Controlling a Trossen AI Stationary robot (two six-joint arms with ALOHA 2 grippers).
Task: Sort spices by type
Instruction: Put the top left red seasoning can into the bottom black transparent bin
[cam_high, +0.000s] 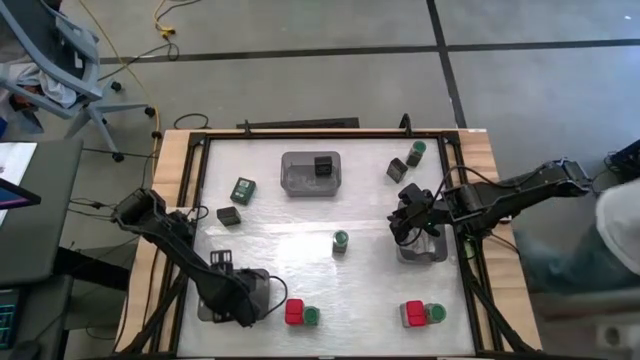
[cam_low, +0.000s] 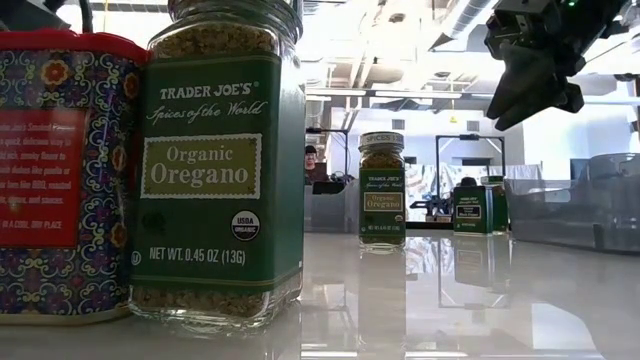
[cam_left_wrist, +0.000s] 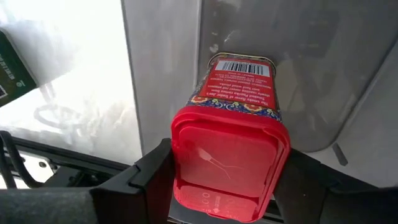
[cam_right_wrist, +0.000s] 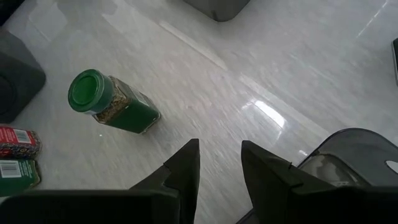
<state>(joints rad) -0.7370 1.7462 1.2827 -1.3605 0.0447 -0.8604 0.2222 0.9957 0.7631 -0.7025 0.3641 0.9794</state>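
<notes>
We find the left gripper (cam_left_wrist: 227, 186) clenched on a red spice tin (cam_left_wrist: 231, 146), its two dark fingers (cam_left_wrist: 155, 171) pressed to either side of the red lid, and the tin hangs over a grey tray (cam_left_wrist: 298, 68) at the table's near left edge; in the high view that gripper (cam_high: 238, 300) sits over the same tray (cam_high: 262, 285). Our right gripper (cam_right_wrist: 219, 163) grasps nothing: its fingers stand a little apart with bare table between them, and in the high view it (cam_high: 408, 222) hovers by a second grey tray (cam_high: 430, 248) on the right side. Just ahead of it, alone near the table's middle, stands a green-lidded oregano jar (cam_high: 340, 241), which the right wrist view sees from above (cam_right_wrist: 109, 102). Farther out, along the near edge, a red tin (cam_high: 294, 312) touches a green-lidded jar (cam_high: 311, 316), and these two fill the front of the low view, the tin (cam_low: 60, 170) beside the jar (cam_low: 220, 170). A second such pair, red tin (cam_high: 414, 313) and jar (cam_high: 435, 312), sits to the right of them. Toward the far side we see a third grey tray (cam_high: 300, 178) with a black cube (cam_high: 324, 165) in it, a green-labelled box (cam_high: 243, 189) and a black cube (cam_high: 229, 214) to its left, and on the right a dark container (cam_high: 397, 170) beside another green-lidded jar (cam_high: 416, 151).
</notes>
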